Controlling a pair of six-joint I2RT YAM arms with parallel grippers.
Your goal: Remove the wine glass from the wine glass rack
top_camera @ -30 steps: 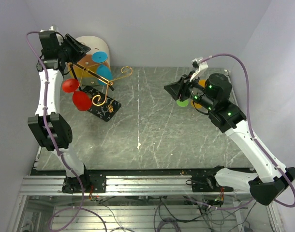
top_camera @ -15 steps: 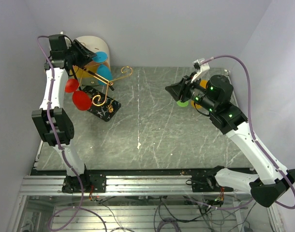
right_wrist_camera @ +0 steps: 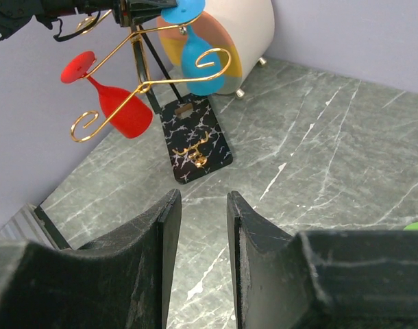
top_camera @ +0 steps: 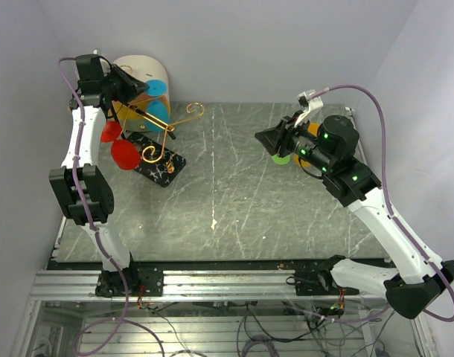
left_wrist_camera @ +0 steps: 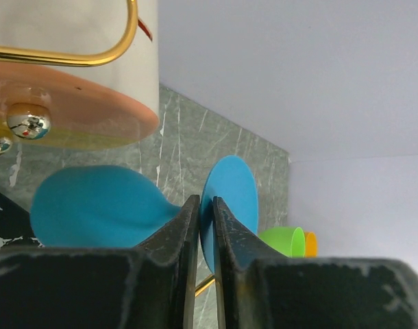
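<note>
The gold wire wine glass rack (top_camera: 171,123) stands on its black speckled base (top_camera: 160,167) at the back left. A blue wine glass (top_camera: 160,111) and a red wine glass (top_camera: 126,154) hang from its rails. My left gripper (top_camera: 141,89) is at the top of the rack. In the left wrist view it (left_wrist_camera: 206,200) is shut on the blue glass's round foot (left_wrist_camera: 233,199), with the blue bowl (left_wrist_camera: 92,216) to its left. My right gripper (top_camera: 262,137) is open and empty above the table's right half. The right wrist view (right_wrist_camera: 199,199) shows the rack (right_wrist_camera: 147,86) ahead of it.
A cream drum with an orange face (top_camera: 141,74) lies behind the rack against the back wall. A green cup (top_camera: 281,158) and an orange cup (top_camera: 310,128) sit under my right arm. Walls close in on the left and back.
My left gripper has moved right and slightly down onto the blue glass's foot at the top of the rack. The right arm has barely moved.
</note>
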